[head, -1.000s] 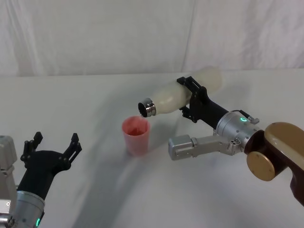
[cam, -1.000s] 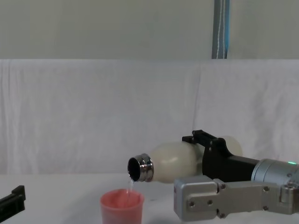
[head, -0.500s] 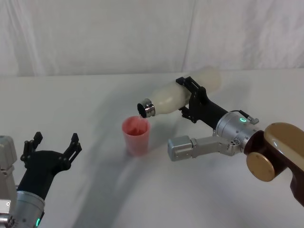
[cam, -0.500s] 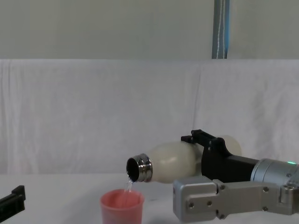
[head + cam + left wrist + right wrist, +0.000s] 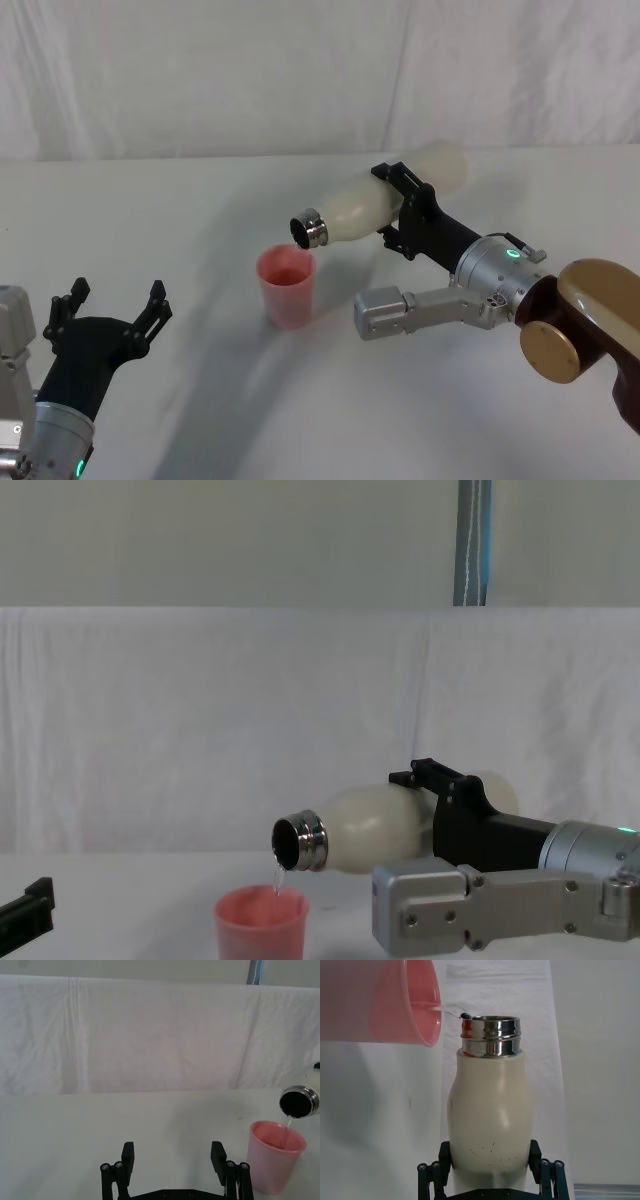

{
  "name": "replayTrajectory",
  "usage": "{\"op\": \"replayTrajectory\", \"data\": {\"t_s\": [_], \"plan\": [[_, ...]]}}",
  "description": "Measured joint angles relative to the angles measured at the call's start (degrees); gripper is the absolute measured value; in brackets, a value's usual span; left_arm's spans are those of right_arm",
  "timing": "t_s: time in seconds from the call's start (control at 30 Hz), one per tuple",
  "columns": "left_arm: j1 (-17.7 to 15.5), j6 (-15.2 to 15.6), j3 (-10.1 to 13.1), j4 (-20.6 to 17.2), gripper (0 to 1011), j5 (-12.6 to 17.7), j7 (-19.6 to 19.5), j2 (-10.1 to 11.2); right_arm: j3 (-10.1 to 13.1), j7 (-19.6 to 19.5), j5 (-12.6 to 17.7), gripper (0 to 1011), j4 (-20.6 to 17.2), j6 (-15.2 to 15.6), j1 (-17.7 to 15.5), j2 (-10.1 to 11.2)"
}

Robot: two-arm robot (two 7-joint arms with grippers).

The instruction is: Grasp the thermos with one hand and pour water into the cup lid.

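The right tool (image 5: pixel 402 208) squeezes the thermos (image 5: pixel 385 197) round its smooth, likely slippery middle, tipped above the light cup lid (image 5: pixel 287 287); the left tool (image 5: pixel 110 312) waits open, well away from the cup lid.

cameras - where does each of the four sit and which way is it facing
Head: high, looking down at the table; both arms show, right gripper on the thermos.
Chest: low, looking across; thermos tipped over the cup lid.
Left wrist: behind the open left gripper, facing the cup lid.
Right wrist: along the thermos toward its steel neck.
All four share the thermos mouth over the cup lid.
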Motion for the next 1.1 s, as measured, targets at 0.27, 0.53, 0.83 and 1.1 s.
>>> {"op": "replayTrajectory", "data": {"t_s": [0.27, 0.53, 0.83, 1.1], "plan": [[0.0, 0.0, 0.0, 0.0, 1001, 0.0, 0.0, 0.0, 0.0, 0.3, 0.1, 948, -0.2, 0.0, -0.1, 0.1], [0.0, 0.0, 0.0, 0.0, 1001, 0.0, 0.0, 0.0, 0.0, 0.5, 0.1, 948, -0.2, 0.0, -0.1, 0.3], [0.0, 0.0, 0.0, 0.0, 1001, 0.0, 0.0, 0.0, -0.2, 0.4, -0.1, 948, 0.0, -0.1, 0.1, 0.3], [0.0, 0.0, 0.0, 0.0, 1001, 0.0, 0.0, 0.0, 0.3, 0.9, 1.2, 948, 0.0, -0.4, -0.1, 0.1]]}}
